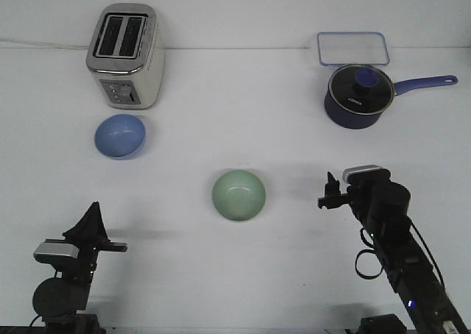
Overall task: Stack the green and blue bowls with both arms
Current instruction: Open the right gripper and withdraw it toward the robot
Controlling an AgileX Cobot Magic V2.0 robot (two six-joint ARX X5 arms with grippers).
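Note:
The light blue bowl (120, 136) sits upright on the white table at the left, just in front of the toaster. The pale green bowl (238, 195) sits upright near the middle of the table. The two bowls are well apart. My left gripper (93, 215) is low at the front left, pointing away from me, below the blue bowl and holding nothing. My right gripper (328, 190) is at the right, pointing away from me with a clear gap between it and the green bowl, and holds nothing. Whether either gripper's jaws are open or shut does not show from this angle.
A cream and chrome toaster (125, 54) stands at the back left. A dark navy saucepan with a glass lid (358, 96) stands at the back right, its handle pointing right. A clear rectangular container (352, 48) lies behind it.

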